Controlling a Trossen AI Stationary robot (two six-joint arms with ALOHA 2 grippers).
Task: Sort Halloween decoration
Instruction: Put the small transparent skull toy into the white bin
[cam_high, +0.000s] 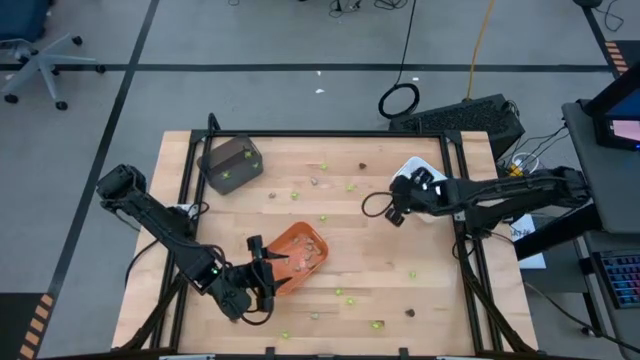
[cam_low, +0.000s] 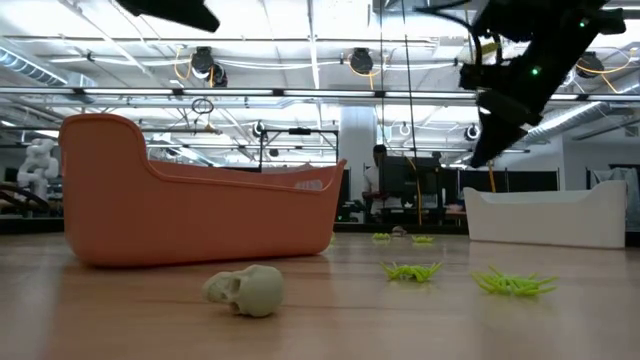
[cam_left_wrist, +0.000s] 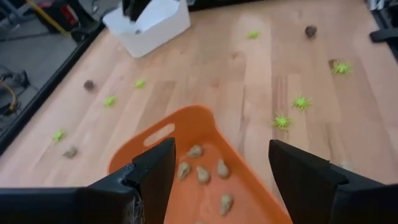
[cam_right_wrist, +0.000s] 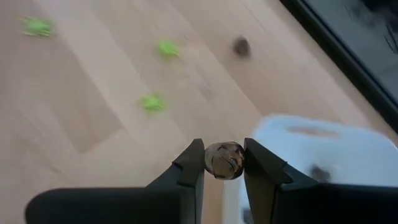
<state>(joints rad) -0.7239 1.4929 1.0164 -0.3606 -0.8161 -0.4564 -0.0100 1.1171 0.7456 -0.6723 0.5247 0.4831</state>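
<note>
The Halloween decoration is scattered over the wooden table as tiny pieces: lime-green ones (cam_high: 323, 216), dark brown ones (cam_high: 363, 167) and a tan skull (cam_low: 245, 290). Several tan pieces (cam_left_wrist: 202, 174) lie in the orange tray (cam_high: 300, 255). My left gripper (cam_high: 264, 273) stands open over that tray's near-left end with nothing between its fingers. My right gripper (cam_high: 393, 212) hangs beside the white tray (cam_high: 415, 180), shut on one brown round piece (cam_right_wrist: 224, 160). My right gripper pinches the brown round piece (cam_right_wrist: 224, 160) by two opposite sides between its two fingertips (cam_right_wrist: 194, 163). The fingers slant down toward the table. The piece is lifted clear, above bare wood just beside the white tray's rim (cam_right_wrist: 292, 124).
A dark grey tray (cam_high: 232, 162) stands at the far left of the table. At least two brown pieces lie in the white tray. Green pieces (cam_low: 410, 270) lie on the wood between the trays. Black rails (cam_high: 330, 134) frame the table.
</note>
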